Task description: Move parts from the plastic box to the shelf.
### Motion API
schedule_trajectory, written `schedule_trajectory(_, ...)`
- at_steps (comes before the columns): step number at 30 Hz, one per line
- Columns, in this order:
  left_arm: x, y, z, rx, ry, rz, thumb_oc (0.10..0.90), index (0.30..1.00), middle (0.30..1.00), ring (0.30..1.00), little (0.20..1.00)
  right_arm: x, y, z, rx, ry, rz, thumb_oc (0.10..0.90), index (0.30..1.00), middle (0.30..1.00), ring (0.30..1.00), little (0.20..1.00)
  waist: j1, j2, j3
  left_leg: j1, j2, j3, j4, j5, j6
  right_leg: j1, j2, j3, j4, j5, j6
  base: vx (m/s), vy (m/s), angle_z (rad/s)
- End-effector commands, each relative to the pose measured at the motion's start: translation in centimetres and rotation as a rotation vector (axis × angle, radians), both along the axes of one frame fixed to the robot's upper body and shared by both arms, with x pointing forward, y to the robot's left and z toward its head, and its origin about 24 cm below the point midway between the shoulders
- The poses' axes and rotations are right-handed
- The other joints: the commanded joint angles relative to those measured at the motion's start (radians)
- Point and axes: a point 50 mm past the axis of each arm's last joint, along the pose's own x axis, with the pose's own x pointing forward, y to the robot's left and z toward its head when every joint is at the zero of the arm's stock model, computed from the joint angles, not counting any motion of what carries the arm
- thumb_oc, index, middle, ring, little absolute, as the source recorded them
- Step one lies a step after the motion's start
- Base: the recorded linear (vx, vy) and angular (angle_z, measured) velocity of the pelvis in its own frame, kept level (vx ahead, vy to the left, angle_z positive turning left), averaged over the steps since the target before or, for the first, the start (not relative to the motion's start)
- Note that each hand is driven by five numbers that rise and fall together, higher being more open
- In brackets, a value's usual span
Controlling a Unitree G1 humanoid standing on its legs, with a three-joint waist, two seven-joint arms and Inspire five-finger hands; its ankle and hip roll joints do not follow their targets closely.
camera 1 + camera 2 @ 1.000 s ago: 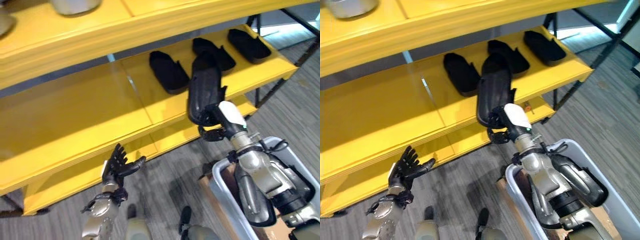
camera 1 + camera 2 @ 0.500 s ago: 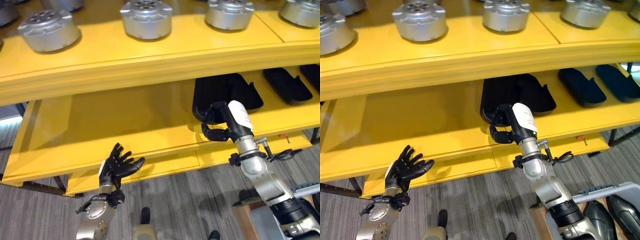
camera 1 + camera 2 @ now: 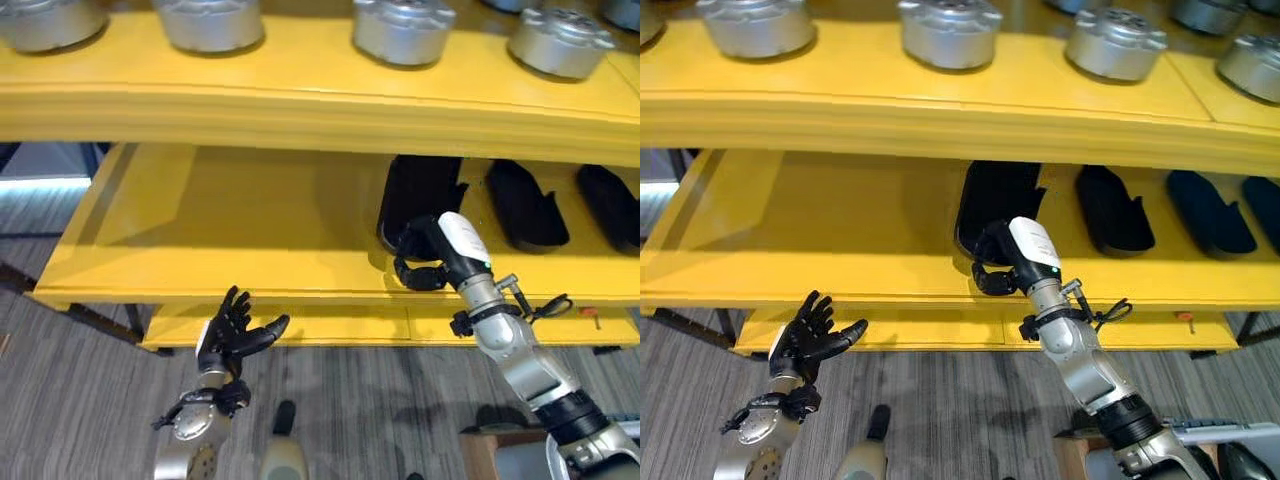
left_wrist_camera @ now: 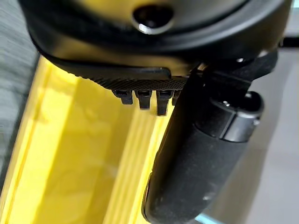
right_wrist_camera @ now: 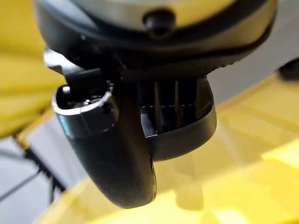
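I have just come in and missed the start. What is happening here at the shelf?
The robot is loading a yellow shelf. Its right hand grips a black part and holds it just above the middle level, beside other black parts already lying there. The left hand is open and idle below the shelf edge. Silver round parts stand on the top level.

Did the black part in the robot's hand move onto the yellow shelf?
Not yet. The black part, held by the right robot hand, went from in front of the shelf to just above it, beside the other black parts.

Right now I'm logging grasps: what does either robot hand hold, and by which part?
The right robot hand grips a black part by its near end; the left robot hand holds nothing.
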Motion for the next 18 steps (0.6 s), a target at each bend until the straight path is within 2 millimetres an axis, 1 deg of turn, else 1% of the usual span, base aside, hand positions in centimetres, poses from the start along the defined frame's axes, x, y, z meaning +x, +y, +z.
schedule_trajectory(1,1.4,1.0,4.2,0.078,-0.214,-0.010,0.900,1.000,1.000,1.000,1.000,1.7,1.2,6.9,-0.018,-0.271,0.085,0.400,0.300,0.300,0.300,0.300,0.021,-0.011,-0.043,-0.003,-0.030,0.062,-0.011,-0.014,0.086,-0.005,-0.031,0.004,0.137,0.028,-0.006,-0.04,-0.054,0.15)
schedule_trajectory(3,1.7,0.9,5.0,0.089,-0.248,-0.037,0.900,1.000,1.000,1.000,1.000,3.1,1.1,7.2,-0.093,-0.251,0.069,0.400,0.300,0.300,0.300,0.300,0.048,-0.009,0.009,-0.065,-0.029,0.039,0.055,-0.030,0.088,-0.039,-0.039,-0.007,0.183,0.006,-0.017,-0.09,-0.084,0.23)
schedule_trajectory(4,1.7,0.9,5.0,0.089,-0.249,-0.036,0.900,1.000,1.000,1.000,1.000,3.1,1.2,7.3,-0.094,-0.252,0.070,0.400,0.300,0.300,0.300,0.300,0.047,-0.008,0.009,-0.068,-0.029,0.038,0.059,-0.031,0.088,-0.041,-0.039,-0.007,0.185,0.005,-0.017,-0.08,-0.056,0.21)
schedule_trajectory(7,2.0,0.9,5.6,0.100,-0.274,-0.046,0.900,1.000,1.000,1.000,1.000,3.7,0.9,8.8,-0.142,-0.289,0.061,0.400,0.300,0.300,0.300,0.300,0.058,0.003,0.050,-0.116,-0.029,0.023,0.100,-0.036,0.087,-0.074,-0.042,-0.012,0.219,-0.014,-0.029,-0.08,-0.032,0.13)
schedule_trajectory(8,2.1,1.0,5.9,0.106,-0.283,-0.053,0.900,1.000,1.000,1.000,1.000,3.9,0.5,10.3,-0.186,-0.330,0.053,0.400,0.300,0.300,0.300,0.300,0.062,0.014,0.076,-0.146,-0.031,0.017,0.123,-0.036,0.087,-0.096,-0.047,-0.016,0.245,-0.028,-0.036,-0.09,-0.036,0.09)
schedule_trajectory(9,2.2,1.0,6.1,0.107,-0.288,-0.054,0.900,1.000,1.000,1.000,1.000,4.0,0.4,11.0,-0.195,-0.349,0.049,0.400,0.300,0.300,0.300,0.300,0.062,0.018,0.086,-0.156,-0.032,0.014,0.130,-0.037,0.087,-0.105,-0.048,-0.017,0.256,-0.035,-0.039,-0.13,-0.043,0.16)
schedule_trajectory(10,2.3,0.9,6.3,0.109,-0.297,-0.066,0.900,1.000,1.000,1.000,1.000,4.2,0.1,12.3,-0.226,-0.383,0.042,0.400,0.300,0.300,0.300,0.300,0.062,0.027,0.109,-0.178,-0.033,0.009,0.146,-0.035,0.085,-0.126,-0.052,-0.020,0.279,-0.052,-0.047,-0.07,-0.026,0.15)
schedule_trajectory(11,2.3,0.9,6.3,0.108,-0.298,-0.065,0.900,1.000,1.000,1.000,1.000,4.2,0.1,12.4,-0.226,-0.384,0.042,0.400,0.300,0.300,0.300,0.300,0.061,0.028,0.109,-0.180,-0.033,0.009,0.147,-0.036,0.085,-0.127,-0.052,-0.020,0.281,-0.053,-0.047,-0.07,-0.018,0.16)
schedule_trajectory(12,2.4,0.8,6.4,0.110,-0.301,-0.071,0.900,1.000,1.000,1.000,1.000,4.2,0.0,13.1,-0.246,-0.401,0.039,0.400,0.300,0.300,0.300,0.300,0.060,0.032,0.120,-0.189,-0.033,0.008,0.154,-0.036,0.083,-0.137,-0.054,-0.018,0.291,-0.060,-0.051,0.00,-0.053,0.14)
schedule_trajectory(13,2.5,0.8,6.7,0.115,-0.311,-0.075,0.900,1.000,1.000,1.000,1.000,4.2,0.0,14.5,-0.275,-0.441,0.039,0.400,0.300,0.300,0.300,0.300,0.057,0.033,0.137,-0.197,-0.030,0.000,0.165,-0.055,0.073,-0.152,-0.050,-0.001,0.313,-0.093,-0.050,-0.01,-0.069,0.11)
schedule_trajectory(14,2.6,0.9,6.9,0.116,-0.318,-0.074,0.900,1.000,1.000,1.000,1.000,4.2,-0.1,15.2,-0.289,-0.458,0.035,0.400,0.300,0.300,0.300,0.300,0.056,0.035,0.147,-0.202,-0.026,0.000,0.168,-0.056,0.071,-0.160,-0.050,0.000,0.320,-0.105,-0.053,0.01,-0.067,0.13)
schedule_trajectory(15,2.6,0.8,6.9,0.115,-0.319,-0.073,0.900,1.000,1.000,1.000,1.000,4.2,-0.1,15.2,-0.290,-0.459,0.035,0.400,0.300,0.300,0.300,0.300,0.055,0.036,0.148,-0.203,-0.026,0.000,0.169,-0.056,0.071,-0.161,-0.050,0.001,0.322,-0.106,-0.054,-0.02,-0.019,0.04)
schedule_trajectory(17,2.7,0.9,7.1,0.114,-0.327,-0.069,0.900,1.000,1.000,1.000,1.000,4.1,-0.3,16.2,-0.308,-0.483,0.028,0.400,0.300,0.300,0.300,0.300,0.051,0.038,0.159,-0.209,-0.024,0.000,0.172,-0.055,0.069,-0.173,-0.049,0.006,0.329,-0.114,-0.058,-0.02,-0.015,-0.02)
schedule_trajectory(18,2.8,0.9,7.4,0.111,-0.335,-0.066,0.900,1.000,1.000,1.000,1.000,4.0,-0.7,17.4,-0.323,-0.516,0.017,0.400,0.300,0.300,0.300,0.300,0.044,0.039,0.171,-0.215,-0.020,0.002,0.173,-0.055,0.070,-0.187,-0.047,0.015,0.337,-0.122,-0.061,0.00,0.000,0.00)
